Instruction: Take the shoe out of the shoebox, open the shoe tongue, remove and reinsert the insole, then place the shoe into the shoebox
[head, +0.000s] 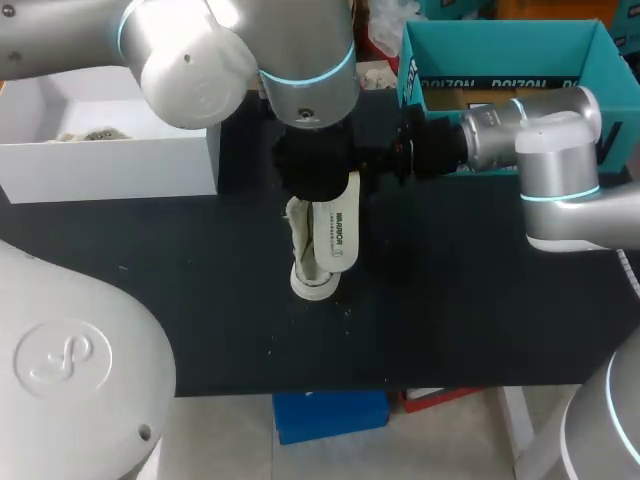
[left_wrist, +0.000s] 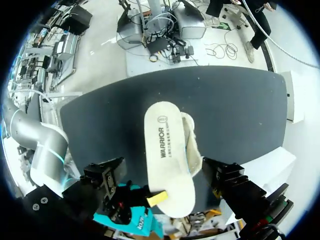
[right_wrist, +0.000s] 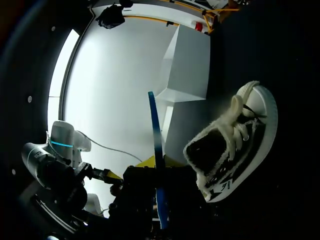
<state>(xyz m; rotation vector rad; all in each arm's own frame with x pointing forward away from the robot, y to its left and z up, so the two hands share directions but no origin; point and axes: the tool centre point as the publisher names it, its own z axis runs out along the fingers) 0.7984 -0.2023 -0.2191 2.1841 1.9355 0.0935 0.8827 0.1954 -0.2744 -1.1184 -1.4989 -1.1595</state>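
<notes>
- Black table (head: 480, 330) is viewed from above; shoe (head: 308, 270) is set at centre, heel toward 6 o'clock.
- Loose insole (head: 340, 235) is clamped at its 12 o'clock end by right gripper, held parallel, just beside shoe's 3 o'clock side.

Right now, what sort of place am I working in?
Probably a robot lab bench set up for shoe handling: left arm and right arm over a black table, a teal shoebox and a white box at its far side, a shoe with its insole out.
</notes>
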